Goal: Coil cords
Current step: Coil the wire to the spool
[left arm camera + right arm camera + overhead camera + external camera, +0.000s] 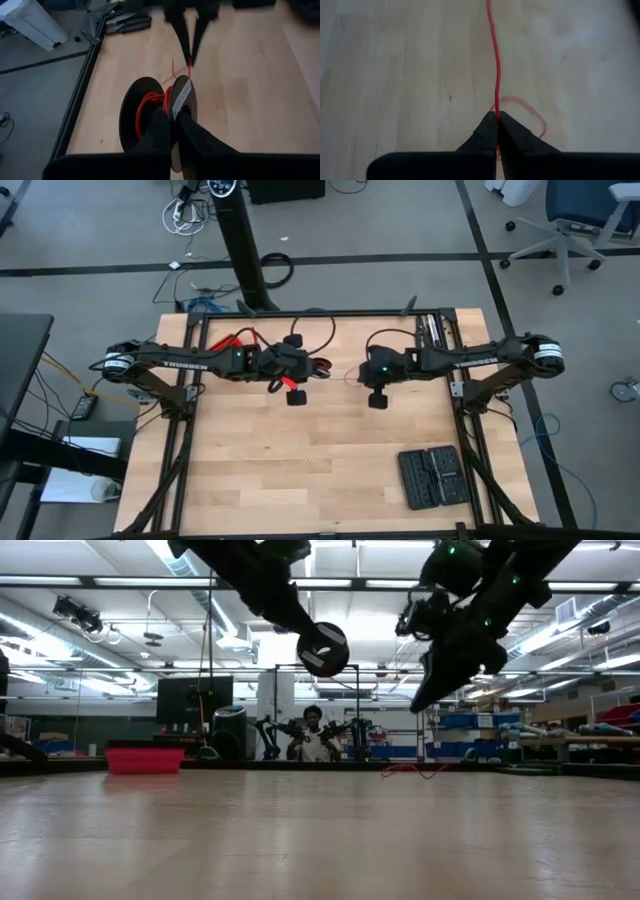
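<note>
Mid-winding step, by the look of it: red wire being fed onto a black spool. Left gripper at centre-left of the high view, jaws closed on the spool's flange, red turns already visible on the core. Right gripper at centre-right of the high view, jaws pinched fully together on the wire, which runs straight up-frame from the tips in the right wrist view. Loose loop of the same wire lying on the bench just beside those tips. In the left wrist view, right arm's fingers seen at upper centre holding the strand just beyond the spool. In the low view, spool hanging well above the bench at upper centre, slack red wire resting on the far bench edge.

Next move probably: rotate the spool or sweep the wire around it, keeping tension, then re-grip further along the slack. Risk: thin strand slipping out of the pinch or off the flange.

Light wooden bench, black frame rails at the sides, dark segmented case at lower right. Lab room behind: ceiling strip lights, red bin at left, a seated person far back at centre.
</note>
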